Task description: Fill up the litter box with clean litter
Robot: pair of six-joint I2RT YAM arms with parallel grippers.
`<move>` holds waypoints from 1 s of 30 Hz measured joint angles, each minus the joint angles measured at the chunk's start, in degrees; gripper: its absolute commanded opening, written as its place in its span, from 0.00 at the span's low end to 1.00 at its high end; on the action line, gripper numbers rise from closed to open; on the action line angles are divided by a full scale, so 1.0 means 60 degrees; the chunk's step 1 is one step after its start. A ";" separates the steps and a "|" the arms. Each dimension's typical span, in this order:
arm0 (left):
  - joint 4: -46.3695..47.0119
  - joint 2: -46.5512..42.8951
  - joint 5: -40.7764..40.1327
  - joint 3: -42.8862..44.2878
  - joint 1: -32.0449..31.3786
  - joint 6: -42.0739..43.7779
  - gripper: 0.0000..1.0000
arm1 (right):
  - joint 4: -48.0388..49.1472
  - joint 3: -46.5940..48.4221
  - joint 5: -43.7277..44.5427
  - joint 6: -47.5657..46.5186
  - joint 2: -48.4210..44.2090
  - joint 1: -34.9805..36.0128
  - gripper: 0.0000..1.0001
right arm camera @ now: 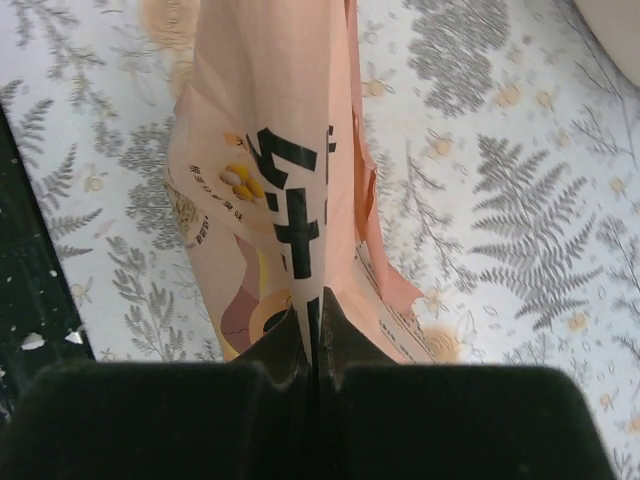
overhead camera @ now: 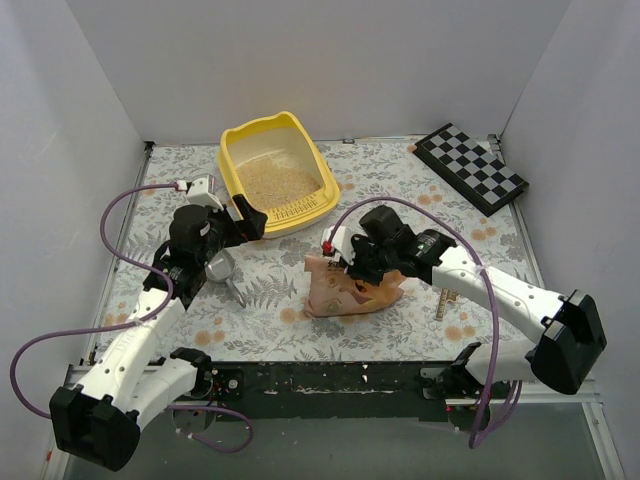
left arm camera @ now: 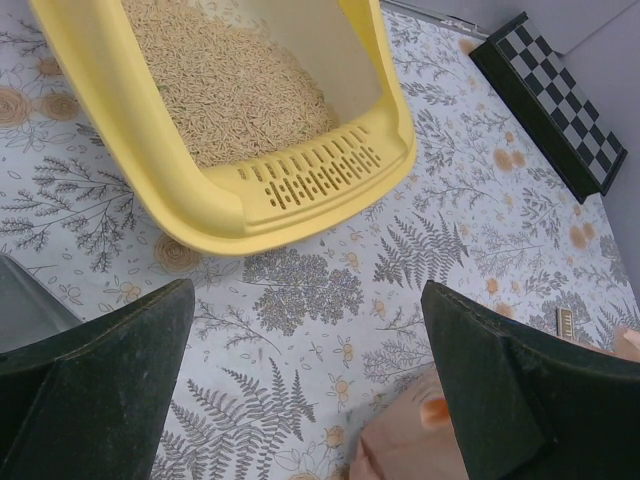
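The yellow litter box [overhead camera: 236,160] stands at the back centre-left, with pale beige clean litter [overhead camera: 280,182] in it. In the left wrist view the box's slotted ledge [left arm camera: 310,175] faces me and litter [left arm camera: 215,85] covers its floor. My left gripper [overhead camera: 252,222] hangs open and empty just in front of the box, fingers [left arm camera: 110,390] wide apart. My right gripper [overhead camera: 343,262] is shut on a fold of the crinkled orange-pink bag [overhead camera: 345,288], which rests on the table. The wrist view shows the bag [right arm camera: 270,170] pinched between the fingertips [right arm camera: 340,340].
A silver metal scoop [overhead camera: 224,270] lies under the left arm. A black-and-white checkered board [overhead camera: 470,167] leans at the back right. White walls enclose three sides. The black front edge [overhead camera: 330,378] runs along the near side.
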 measured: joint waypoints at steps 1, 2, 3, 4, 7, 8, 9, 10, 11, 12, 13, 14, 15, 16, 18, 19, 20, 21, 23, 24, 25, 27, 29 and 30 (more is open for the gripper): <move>-0.0004 -0.0036 -0.0051 0.0000 0.0000 -0.0004 0.98 | 0.0018 -0.0025 -0.0178 -0.0113 0.0015 0.0182 0.01; -0.0004 -0.0051 -0.0073 0.0000 0.0000 -0.0004 0.98 | 0.0025 -0.0029 -0.0295 -0.0215 0.0058 0.0342 0.01; -0.0004 -0.0066 -0.0073 0.0000 0.0000 0.0004 0.98 | 0.0062 -0.0029 -0.0350 -0.0291 0.0113 0.0481 0.01; -0.0004 -0.0076 -0.0073 -0.0004 0.0000 0.0007 0.98 | 0.0138 -0.0025 -0.0397 -0.0364 0.0197 0.0623 0.01; -0.0022 -0.0073 0.0004 0.0000 0.0000 0.0033 0.98 | 0.0415 0.0186 -0.0423 -0.0543 0.0739 0.0863 0.01; -0.0051 -0.0058 0.0044 0.0000 0.0000 0.0047 0.98 | 0.0448 0.0386 -0.0372 -0.0579 0.0958 0.0871 0.01; -0.0109 -0.0026 0.0084 0.0011 0.0000 0.0051 0.98 | 0.0488 0.0605 -0.0317 -0.0601 0.1162 0.0882 0.01; -0.0160 0.0018 0.0113 0.0033 0.0000 0.0058 0.98 | 0.0481 0.0794 -0.0270 -0.0619 0.1322 0.0907 0.01; -0.0284 0.0091 0.0149 0.0087 0.0000 0.0066 0.98 | 0.0474 0.1042 -0.0186 -0.0656 0.1519 0.0929 0.01; -0.0368 0.0160 0.0149 0.0146 0.0000 0.0073 0.98 | 0.0484 0.1264 -0.0131 -0.0699 0.1683 0.0976 0.01; -0.0463 0.0226 0.0149 0.0215 0.0000 0.0073 0.98 | 0.0506 0.1464 -0.0102 -0.0747 0.1821 0.1035 0.01; -0.0546 0.0255 0.0146 0.0270 0.0000 0.0073 0.98 | 0.0557 0.1628 -0.0073 -0.0794 0.1909 0.1100 0.01; -0.0612 0.0262 0.0138 0.0324 0.0000 0.0062 0.98 | 0.0579 0.1763 -0.0036 -0.0823 0.1974 0.1155 0.01; -0.0645 0.0262 0.0138 0.0361 0.0000 0.0044 0.98 | 0.0612 0.1934 0.0007 -0.0874 0.2040 0.1213 0.01; -0.0725 0.0270 0.0138 0.0437 0.0000 0.0007 0.98 | 0.0703 0.2208 0.0051 -0.0958 0.2178 0.1286 0.01; -0.0758 0.0284 0.0138 0.0452 0.0000 0.0000 0.98 | 0.0820 0.2295 0.0055 -0.0980 0.2255 0.1304 0.01; -0.0765 0.0302 0.0138 0.0455 0.0000 -0.0007 0.98 | 0.0947 0.2310 0.0033 -0.0987 0.2310 0.1326 0.01; -0.0790 0.0357 0.0138 0.0455 0.0000 -0.0029 0.98 | 0.1016 0.2310 -0.0004 -0.0987 0.2361 0.1341 0.12; -0.0838 0.0532 0.0146 0.0452 0.0000 -0.0069 0.98 | 0.1158 0.2240 -0.0109 -0.0947 0.2495 0.1373 0.32; -0.0841 0.0652 0.0157 0.0452 0.0000 -0.0098 0.98 | 0.1264 0.2193 -0.0171 -0.0918 0.2506 0.1395 0.38; -0.0849 0.0780 0.0193 0.0452 0.0000 -0.0117 0.98 | 0.1399 0.2171 -0.0200 -0.0885 0.2506 0.1410 0.47; -0.0882 0.1005 0.0317 0.0448 0.0000 -0.0178 0.98 | 0.1876 0.2171 -0.0208 -0.0801 0.2481 0.1432 0.57; -0.0936 0.1206 0.0488 0.0448 0.0000 -0.0222 0.98 | 0.2171 0.2171 -0.0109 -0.0659 0.2473 0.1432 0.59; -0.0987 0.1319 0.0601 0.0448 0.0000 -0.0248 0.98 | 0.2280 0.2171 -0.0018 -0.0616 0.2466 0.1432 0.60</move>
